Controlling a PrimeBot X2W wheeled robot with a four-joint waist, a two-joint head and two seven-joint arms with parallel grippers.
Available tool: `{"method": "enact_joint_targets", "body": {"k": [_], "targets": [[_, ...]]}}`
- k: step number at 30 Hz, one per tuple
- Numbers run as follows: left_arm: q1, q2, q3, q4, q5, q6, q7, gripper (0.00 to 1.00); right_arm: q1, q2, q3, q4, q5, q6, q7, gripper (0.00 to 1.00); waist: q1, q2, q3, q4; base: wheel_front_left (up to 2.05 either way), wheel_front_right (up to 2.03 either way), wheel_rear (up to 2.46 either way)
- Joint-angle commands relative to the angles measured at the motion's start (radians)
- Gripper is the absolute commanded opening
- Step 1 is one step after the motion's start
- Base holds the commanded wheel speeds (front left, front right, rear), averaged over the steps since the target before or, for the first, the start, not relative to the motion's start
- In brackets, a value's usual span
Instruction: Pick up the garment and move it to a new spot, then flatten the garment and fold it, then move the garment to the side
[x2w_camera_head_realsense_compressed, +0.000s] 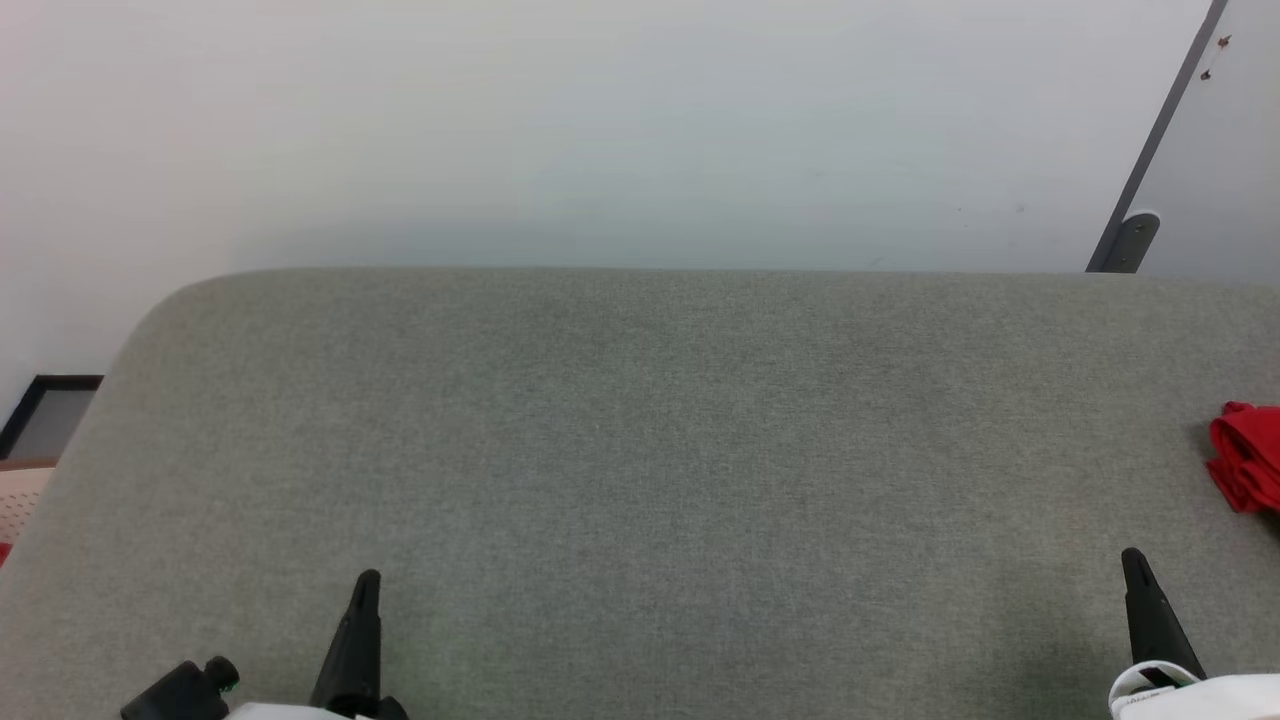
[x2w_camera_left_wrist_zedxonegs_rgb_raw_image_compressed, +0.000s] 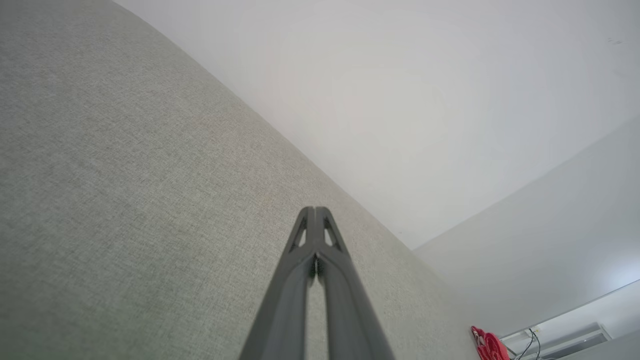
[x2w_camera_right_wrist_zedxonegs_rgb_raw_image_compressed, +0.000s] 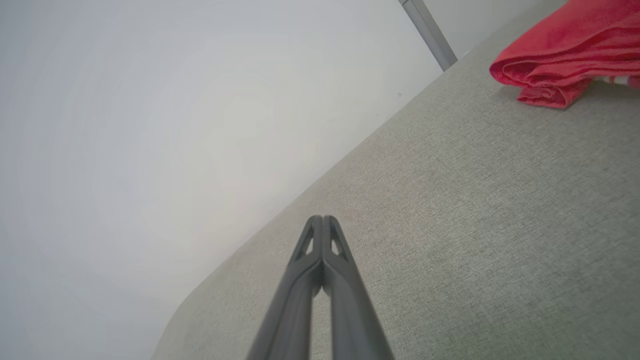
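Here, the garment (x2w_camera_head_realsense_compressed: 1248, 470) lies bunched in loose red folds at the far right edge of the grey fabric-covered surface (x2w_camera_head_realsense_compressed: 640, 450), partly cut off by the border of the head view. From the right wrist view a sliver of pale striped trim peeks out beneath the red folds. The left gripper (x2w_camera_head_realsense_compressed: 366, 585) sits at the lower left, its two dark fingers pressed together and holding nothing, well apart from the garment. The right gripper (x2w_camera_head_realsense_compressed: 1133, 560) sits at the lower right, likewise closed and empty, near the garment but not touching it. Neither fingertip touches the fabric below. Behind the surface's rounded far edge rises a pale wall (x2w_camera_head_realsense_compressed: 600, 130), with a slanted grey post (x2w_camera_head_realsense_compressed: 1150, 150) at the upper right.
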Motion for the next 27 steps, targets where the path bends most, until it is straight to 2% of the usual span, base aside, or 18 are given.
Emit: {"method": "enact_joint_targets", "body": {"k": [1, 27], "targets": [[-0.023, 0.003, 0.006, -0.006, -0.031, -0.001, 0.004, 0.00, -0.027, 0.000, -0.005, -0.008, 0.031, 0.000, 0.007, 0.00, 0.0000, 0.0000, 0.001, -0.001, 0.00, 0.00, 0.00], [-0.083, -0.012, 0.034, 0.032, -0.315, -0.002, 0.081, 0.00, -0.078, 0.022, -0.013, 0.026, 0.302, -0.001, 0.078, 0.00, 0.0000, 0.0000, 0.012, -0.011, 0.00, 0.00, 0.00]]}}
